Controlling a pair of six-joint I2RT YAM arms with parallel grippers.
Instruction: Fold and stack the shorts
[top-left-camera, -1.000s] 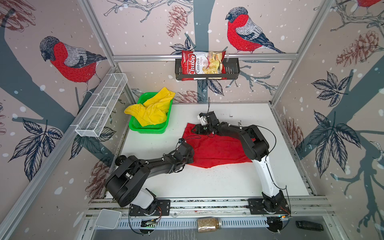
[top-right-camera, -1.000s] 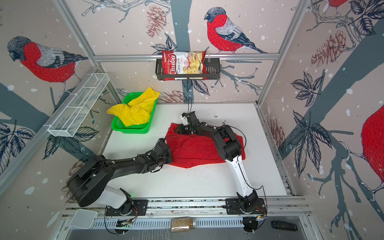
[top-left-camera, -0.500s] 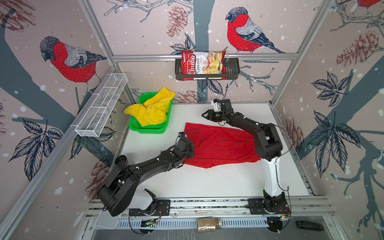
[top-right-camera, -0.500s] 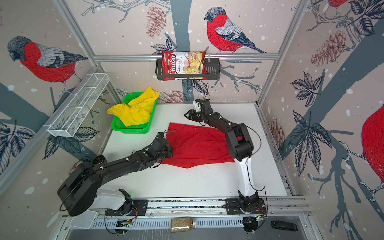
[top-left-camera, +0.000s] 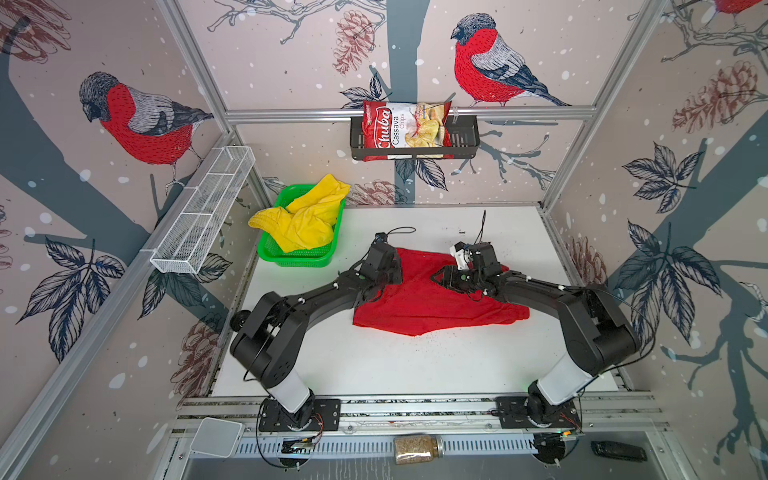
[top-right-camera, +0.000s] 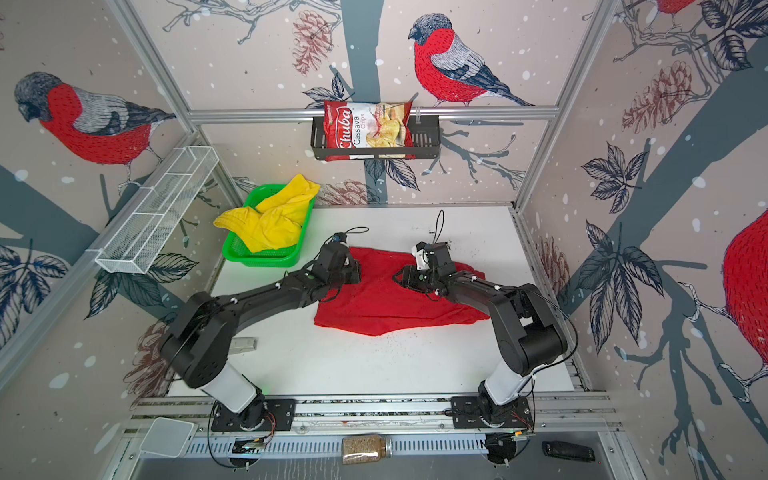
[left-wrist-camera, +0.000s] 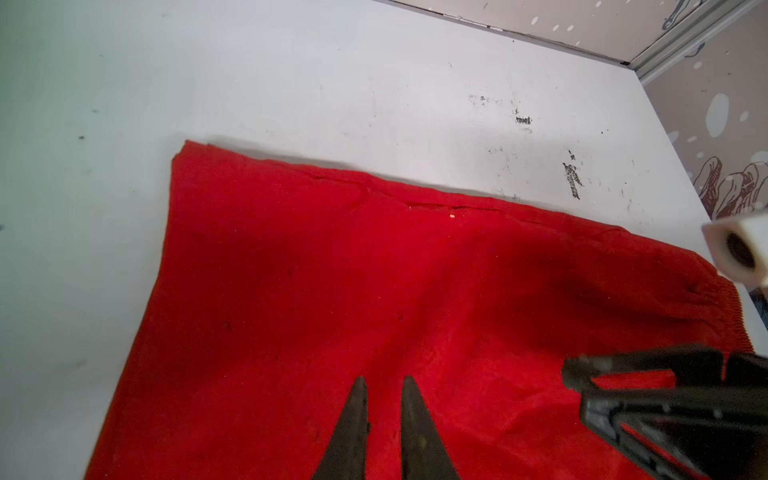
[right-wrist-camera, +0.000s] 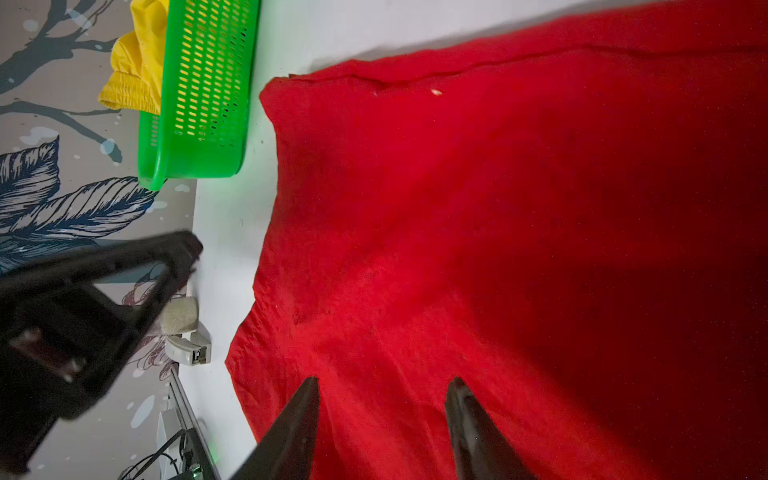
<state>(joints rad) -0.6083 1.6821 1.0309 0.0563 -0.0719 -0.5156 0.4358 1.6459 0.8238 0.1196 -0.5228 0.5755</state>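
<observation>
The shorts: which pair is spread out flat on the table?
The red shorts, spread flat on the white table. The yellow shorts lie crumpled in the green basket, spilling over its rim.

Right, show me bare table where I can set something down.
Widest: the table between the red shorts and the front rail. A narrower strip lies behind them, by the back wall. Crowded: back-left corner, green basket holding yellow shorts.

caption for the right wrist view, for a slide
Open right claw above the spread red shorts, green basket of yellow shorts beyond.
</observation>
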